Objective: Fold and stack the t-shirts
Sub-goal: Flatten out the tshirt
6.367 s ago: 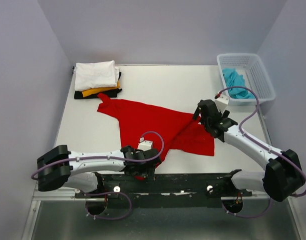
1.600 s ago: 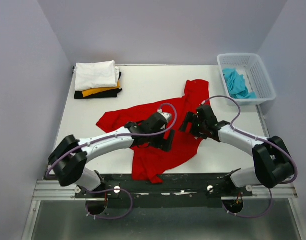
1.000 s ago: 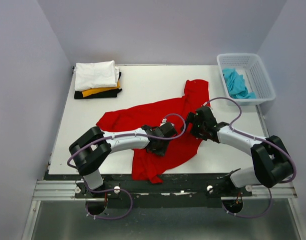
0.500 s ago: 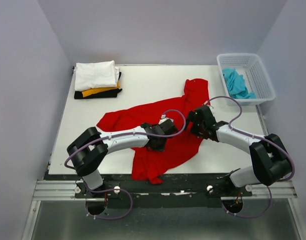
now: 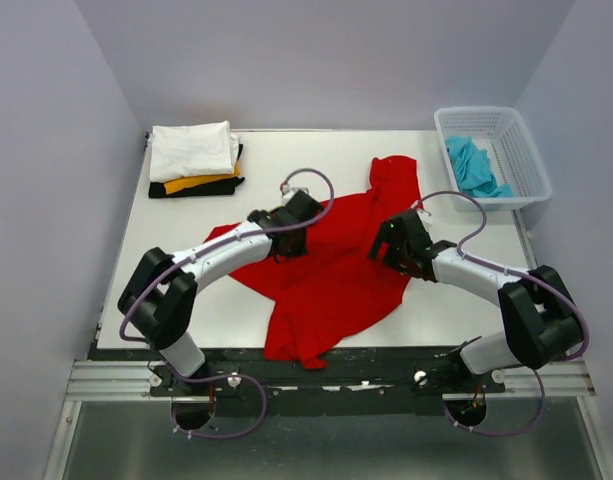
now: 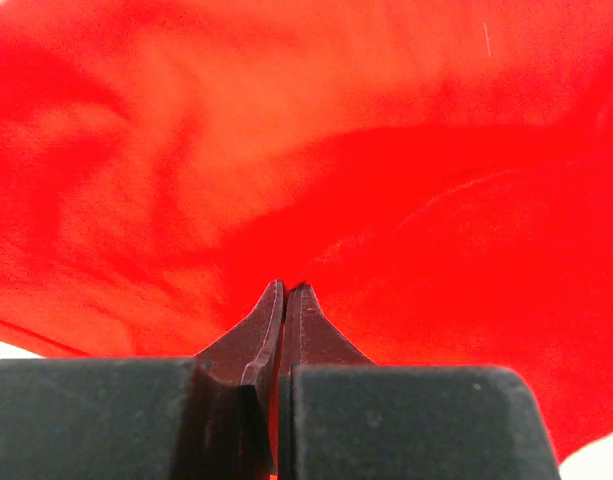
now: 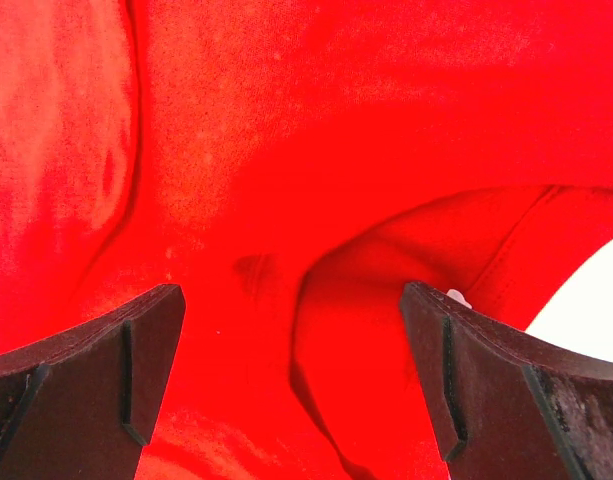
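Top external view: red shirt stretches near-left to far-right, sleeves unclear; left gripper pinches it, right gripper gapes wide.

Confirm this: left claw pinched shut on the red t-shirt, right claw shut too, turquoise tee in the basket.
Wrong on one point: the right claw is open, spread wide over the red t-shirt, per the right wrist view. The left claw is pinched shut on it, and the turquoise tee is in the basket.
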